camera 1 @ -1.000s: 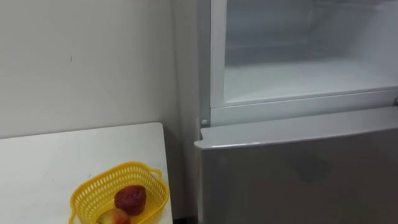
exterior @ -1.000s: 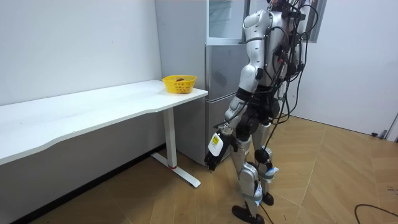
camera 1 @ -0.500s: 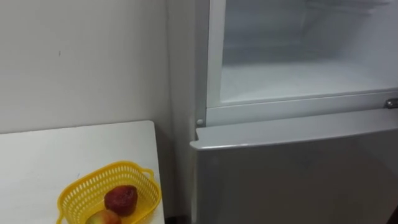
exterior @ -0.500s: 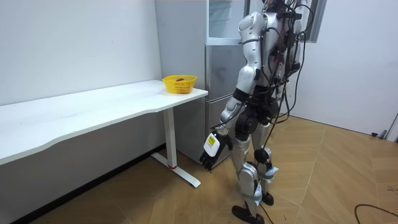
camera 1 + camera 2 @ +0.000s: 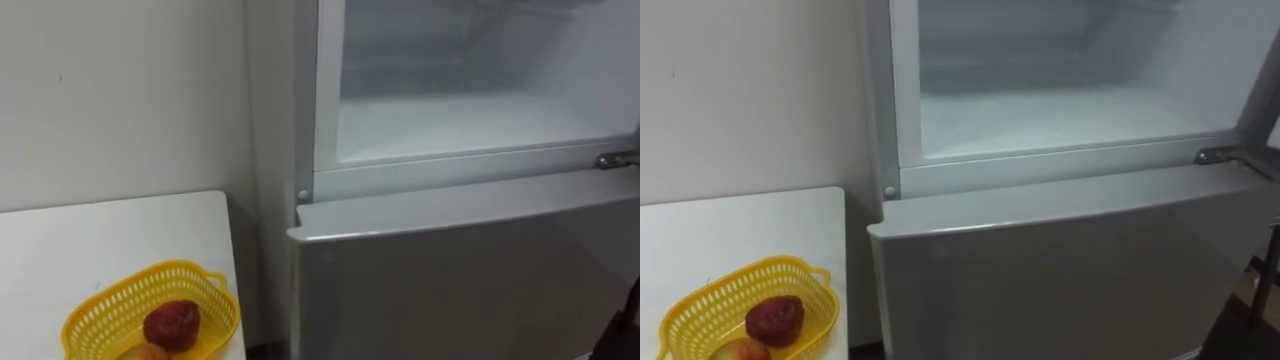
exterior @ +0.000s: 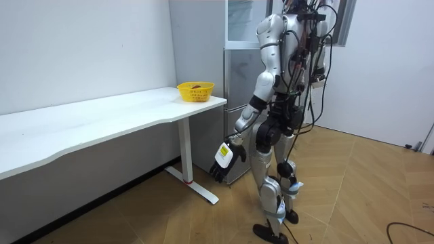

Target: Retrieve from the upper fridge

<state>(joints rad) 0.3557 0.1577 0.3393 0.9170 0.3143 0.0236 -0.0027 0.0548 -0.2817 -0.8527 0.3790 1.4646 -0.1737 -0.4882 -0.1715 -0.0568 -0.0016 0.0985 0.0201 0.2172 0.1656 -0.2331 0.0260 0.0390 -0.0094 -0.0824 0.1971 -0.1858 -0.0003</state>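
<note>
Fridge point(image 5: 450, 270) upper compartment point(image 5: 470, 120) open, looks bare; left hand point(image 6: 224, 157) hangs low by fridge, grip open; scan inside b4 reaching.

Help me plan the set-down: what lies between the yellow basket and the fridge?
Only a bare strip of white table, then an open gap, between yellow basket and fridge; both eye views show it.
</note>
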